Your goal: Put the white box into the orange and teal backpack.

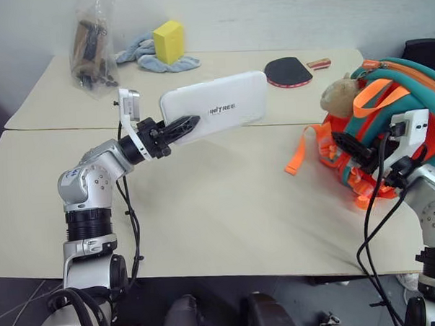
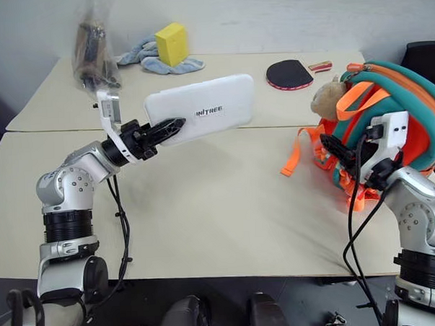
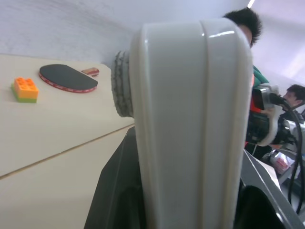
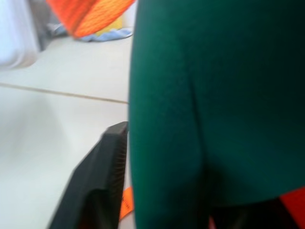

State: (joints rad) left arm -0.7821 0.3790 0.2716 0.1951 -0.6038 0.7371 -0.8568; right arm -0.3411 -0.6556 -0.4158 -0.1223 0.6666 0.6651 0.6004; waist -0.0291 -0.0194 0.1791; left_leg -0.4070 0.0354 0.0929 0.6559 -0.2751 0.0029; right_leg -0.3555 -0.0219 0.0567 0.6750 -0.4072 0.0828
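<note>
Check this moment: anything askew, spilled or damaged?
Nothing spilled or damaged. The white box is held tilted above the table by one end in the left gripper; the orange and teal backpack slumps at the table's right edge.

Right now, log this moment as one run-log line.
left gripper: shut on white box, held above table | right gripper: at orange and teal backpack, grip unclear | box not yet in backpack

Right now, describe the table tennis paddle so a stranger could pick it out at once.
Start at the far beige table, behind the seam where the two tabletops meet. Towards its right end, just beyond the orange and teal backpack, lies the paddle flat on the surface. It is the only flat dark disc with a red rim there; the yellow block on the blue cloth sits further left.
</note>
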